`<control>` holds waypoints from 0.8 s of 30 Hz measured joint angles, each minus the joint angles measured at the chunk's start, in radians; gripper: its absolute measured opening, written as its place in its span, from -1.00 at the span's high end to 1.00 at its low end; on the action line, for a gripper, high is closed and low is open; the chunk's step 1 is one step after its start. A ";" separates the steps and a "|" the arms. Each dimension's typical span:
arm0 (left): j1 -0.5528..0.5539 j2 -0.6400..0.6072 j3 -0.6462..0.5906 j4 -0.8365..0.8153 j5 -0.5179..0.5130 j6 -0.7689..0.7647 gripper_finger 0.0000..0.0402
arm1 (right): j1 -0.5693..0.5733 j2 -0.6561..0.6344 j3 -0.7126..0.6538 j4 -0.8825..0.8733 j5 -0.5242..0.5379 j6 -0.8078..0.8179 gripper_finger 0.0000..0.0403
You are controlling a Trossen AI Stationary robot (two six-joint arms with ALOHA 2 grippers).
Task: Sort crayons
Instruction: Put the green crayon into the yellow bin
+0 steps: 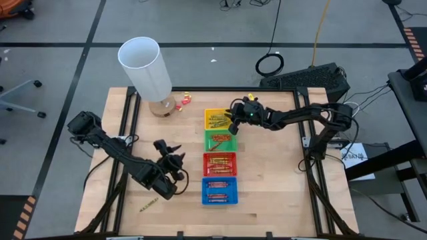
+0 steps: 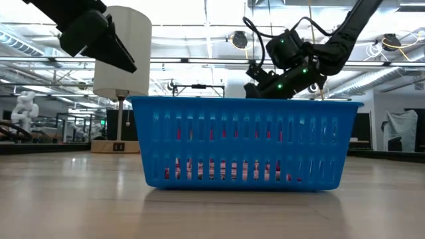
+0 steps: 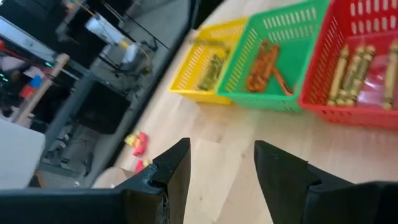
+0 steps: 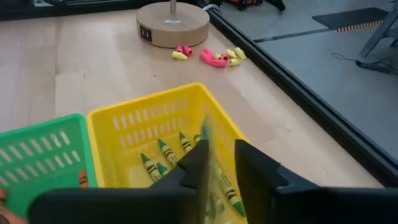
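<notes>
Now the right fingers (image 4: 217, 163) pinch a crayon (image 4: 208, 149) upright above the yellow tray (image 4: 163, 118), apparently to drop it with its like. Left fingers (image 3: 219, 168) hang wide, empty, over the desk (image 3: 236, 134).

I am working in what is looking like a robotics lab or test hall rather than a home. My wooden table (image 1: 267, 213) is sitting in a black metal frame on a grey floor (image 1: 60, 73) that is carrying dark taped lines, and black cables (image 1: 270, 65) are trailing across it. Behind the table, ceiling strip lights (image 2: 199, 33) and exposed overhead rails are running over an open hall, and a white humanoid figure (image 2: 25, 106) is standing far off among benches.
</notes>
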 joint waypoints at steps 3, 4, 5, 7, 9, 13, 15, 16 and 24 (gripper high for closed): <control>0.000 0.000 0.007 -0.002 0.050 -0.001 0.14 | 0.000 0.007 0.000 0.002 0.000 0.011 0.56; 0.000 0.000 0.015 -0.002 0.064 -0.001 0.14 | 0.000 0.006 0.000 0.005 0.000 0.015 0.51; 0.000 0.000 0.022 0.000 0.080 -0.001 0.14 | 0.000 0.000 0.000 0.004 0.000 0.019 0.47; -0.002 0.000 0.035 -0.003 0.122 0.000 0.14 | 0.005 -0.024 0.000 -0.020 0.000 0.039 0.39; -0.007 0.000 0.049 -0.002 0.171 0.000 0.14 | 0.021 -0.069 0.000 -0.058 0.000 0.052 0.34; -0.031 0.000 0.064 0.000 0.302 -0.032 0.14 | 0.094 -0.196 0.000 -0.165 0.000 0.076 0.30; -0.050 0.000 0.065 -0.001 0.368 -0.084 0.14 | 0.149 -0.259 0.000 -0.219 0.000 0.081 0.30; -0.062 0.000 0.065 -0.001 0.403 -0.112 0.14 | 0.181 -0.286 0.000 -0.245 0.000 0.082 0.30; -0.210 0.000 0.065 -0.002 0.625 -0.400 0.14 | 0.485 -0.351 0.000 -0.331 -0.001 0.086 0.33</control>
